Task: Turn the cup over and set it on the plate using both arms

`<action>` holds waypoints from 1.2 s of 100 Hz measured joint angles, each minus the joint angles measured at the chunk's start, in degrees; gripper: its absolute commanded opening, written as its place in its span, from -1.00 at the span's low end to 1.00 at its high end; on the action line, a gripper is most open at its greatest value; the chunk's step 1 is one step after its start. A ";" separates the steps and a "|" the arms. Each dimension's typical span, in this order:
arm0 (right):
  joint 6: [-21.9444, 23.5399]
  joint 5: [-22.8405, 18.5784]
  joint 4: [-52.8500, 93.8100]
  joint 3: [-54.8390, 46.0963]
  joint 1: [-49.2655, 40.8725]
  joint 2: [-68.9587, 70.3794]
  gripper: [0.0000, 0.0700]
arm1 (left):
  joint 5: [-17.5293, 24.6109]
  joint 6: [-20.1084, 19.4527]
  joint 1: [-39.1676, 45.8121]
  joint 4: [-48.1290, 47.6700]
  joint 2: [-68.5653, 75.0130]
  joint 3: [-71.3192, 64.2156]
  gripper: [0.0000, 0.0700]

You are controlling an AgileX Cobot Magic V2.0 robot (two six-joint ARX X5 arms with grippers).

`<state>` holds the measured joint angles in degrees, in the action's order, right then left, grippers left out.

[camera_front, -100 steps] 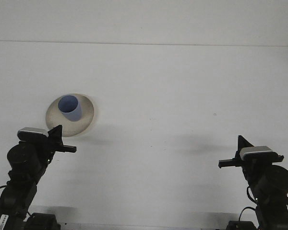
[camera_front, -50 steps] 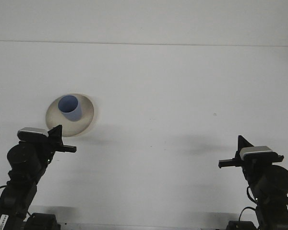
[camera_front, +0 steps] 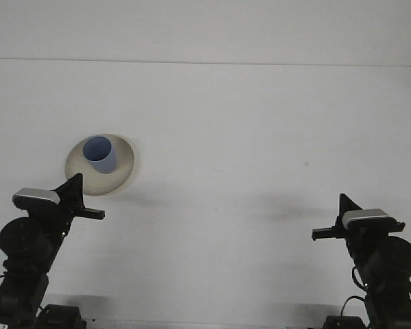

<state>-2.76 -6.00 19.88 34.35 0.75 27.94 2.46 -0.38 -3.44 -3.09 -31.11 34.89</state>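
1. Cup (camera_front: 101, 154): blue, standing on the plate (camera_front: 122, 163), open mouth up, tilted slightly. It sits near the plate's middle.
2. Plate: pale beige, round, resting on the white table (camera_front: 246, 137), left of centre.
3. My left gripper (camera_front: 81, 201): low at the near-left edge, just below the plate's near rim and apart from it. It touches neither plate nor cup. One dark finger tip points right; from this angle I cannot tell whether the fingers are apart or together.
4. My right gripper (camera_front: 332, 223): low at the near-right edge, well apart from plate and cup, holding nothing. A dark finger points left toward the table's middle; here too I cannot tell if the fingers are spread or closed.
5. Both arms sit folded close to their bases, with a silver camera block on top of each wrist.
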 measured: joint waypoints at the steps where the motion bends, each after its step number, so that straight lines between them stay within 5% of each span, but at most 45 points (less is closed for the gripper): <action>1: 0.00 -0.02 0.00 0.00 0.00 0.00 -1.00 | 0.00 0.00 0.00 0.35 0.37 -0.28 -0.97; 25: 0.00 -0.02 0.00 0.00 0.00 0.00 -1.00 | 0.02 -0.15 0.00 9.07 10.64 -12.76 -0.97; 61: 0.00 -0.02 0.00 0.00 0.02 0.00 -1.00 | 0.00 -0.13 0.00 8.59 26.16 -29.20 -0.97; 120: 0.00 -0.02 -0.02 0.00 0.02 0.00 -1.00 | 0.07 -0.13 0.57 11.65 30.80 -32.94 -0.97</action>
<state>-2.76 -6.02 19.86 34.35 0.78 27.94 2.52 -0.51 -2.87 8.56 -0.32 1.96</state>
